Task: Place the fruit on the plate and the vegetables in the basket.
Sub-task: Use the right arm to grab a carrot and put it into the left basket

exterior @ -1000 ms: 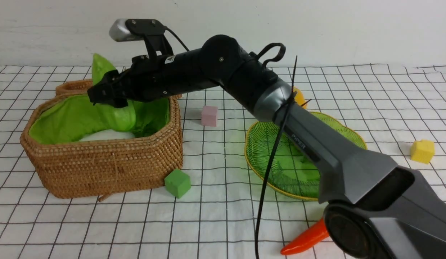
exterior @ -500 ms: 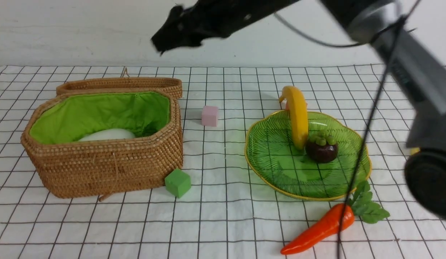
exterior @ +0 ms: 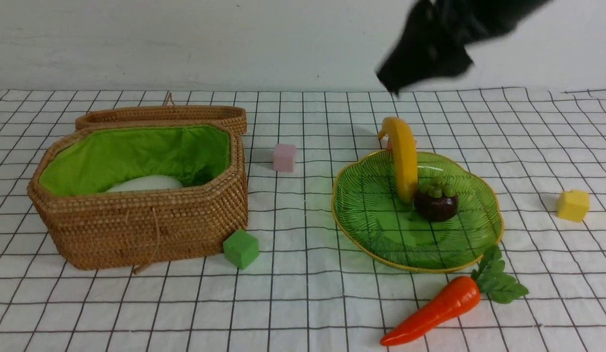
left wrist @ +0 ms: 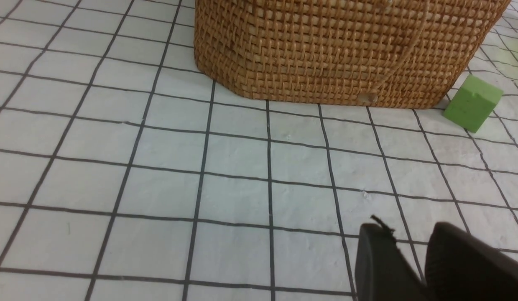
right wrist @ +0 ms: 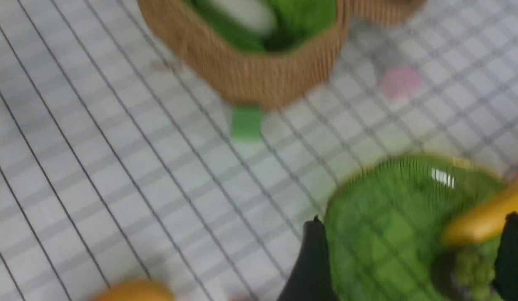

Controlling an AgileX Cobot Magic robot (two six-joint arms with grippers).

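Right gripper point(right wrist: 409, 267): out of the basket point(exterior: 136, 230) now, swung back above the plate point(exterior: 371, 210), jaws wide and empty.
Still to go: carrot point(exterior: 439, 308) lies beside the plate.

Basket point(exterior: 136, 230): rough woven wicker, matt; lining point(exterior: 136, 151) soft green cloth. Plate point(exterior: 371, 210) below right pincer point(right wrist: 409, 267): ribbed translucent glass, glossy. Carrot point(exterior: 439, 308), banana point(exterior: 404, 156): smooth shiny plastic. Table cover point(exterior: 303, 303): matt, faintly textured.

Probably a robot lab tabletop, gridded white cloth point(exterior: 303, 303), plain white wall point(exterior: 185, 44), toy carrot point(exterior: 432, 313)
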